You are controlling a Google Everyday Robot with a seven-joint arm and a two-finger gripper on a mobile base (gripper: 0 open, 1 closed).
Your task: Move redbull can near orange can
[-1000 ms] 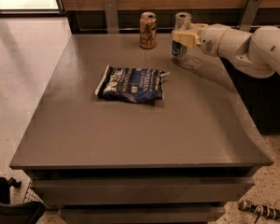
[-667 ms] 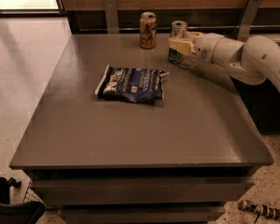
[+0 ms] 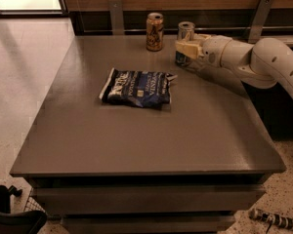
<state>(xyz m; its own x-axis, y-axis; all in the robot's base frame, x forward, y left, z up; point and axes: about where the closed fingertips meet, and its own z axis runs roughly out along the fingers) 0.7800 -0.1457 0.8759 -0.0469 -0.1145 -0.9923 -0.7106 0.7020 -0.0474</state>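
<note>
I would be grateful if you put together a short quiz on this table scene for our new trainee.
1. True or false: the gripper is at the chip bag.
2. Seen in the picture, what stands left of the redbull can at the far edge of the table? A) orange can B) bottle C) bowl
3. Fill in: the gripper is letting go of the ____ can.
Key: 1 false, it is at the redbull can; 2 A; 3 redbull.
</note>
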